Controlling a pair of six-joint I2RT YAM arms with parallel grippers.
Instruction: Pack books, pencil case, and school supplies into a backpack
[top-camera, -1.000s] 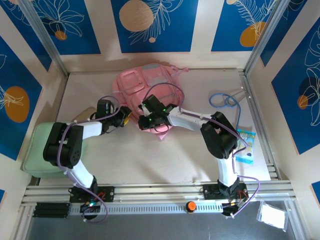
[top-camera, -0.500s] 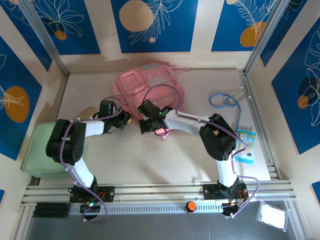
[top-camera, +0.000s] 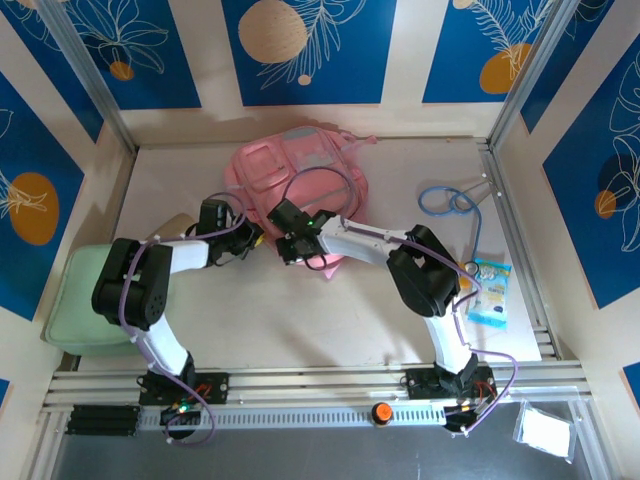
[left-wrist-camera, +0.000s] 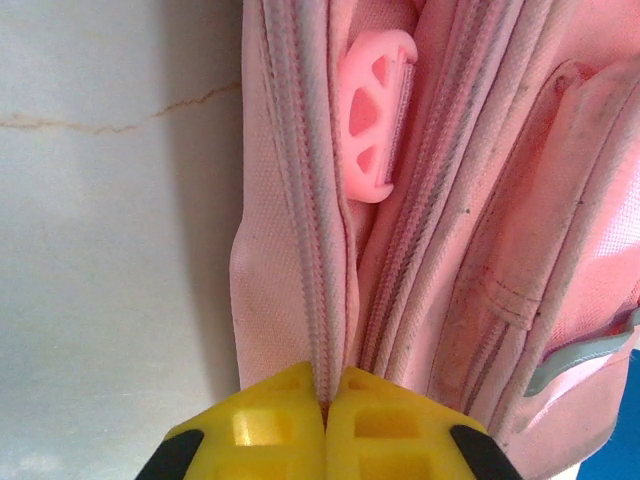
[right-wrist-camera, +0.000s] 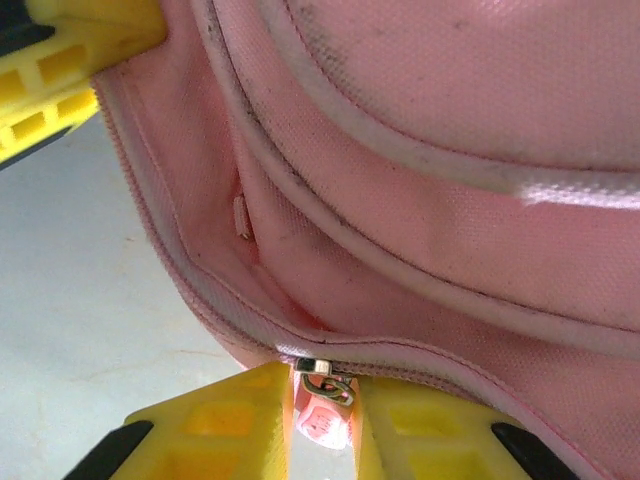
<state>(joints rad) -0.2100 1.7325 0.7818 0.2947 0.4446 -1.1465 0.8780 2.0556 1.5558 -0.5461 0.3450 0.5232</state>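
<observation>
The backpack (top-camera: 300, 170) lies flat at the far middle of the tabletop (top-camera: 300, 320), its near edge toward the arms. Both arms reach in to that near edge from opposite sides.

The left arm folds at its elbow over a green pad (top-camera: 75, 300). Its forearm runs right and slightly away, so the left pincer (top-camera: 252, 238) meets the backpack's near left corner. From the left wrist, the left pincer (left-wrist-camera: 325, 385) is fully closed, its yellow fingertips pressed together on the zip seam of the backpack (left-wrist-camera: 300, 250). A pink buckle (left-wrist-camera: 375, 120) sits further along.

The right arm rises to a bent elbow, and its forearm stretches left across the tabletop. The right pincer (top-camera: 290, 248) sits at the backpack's near edge, just beside the left one. From the right wrist, the right pincer (right-wrist-camera: 325, 395) stands slightly apart, with the zip pull (right-wrist-camera: 318, 368) hanging in the gap. I cannot tell whether the fingers touch it. Above it the zip gapes open.

The pencil case (top-camera: 173, 224) lies just beyond the left forearm.
</observation>
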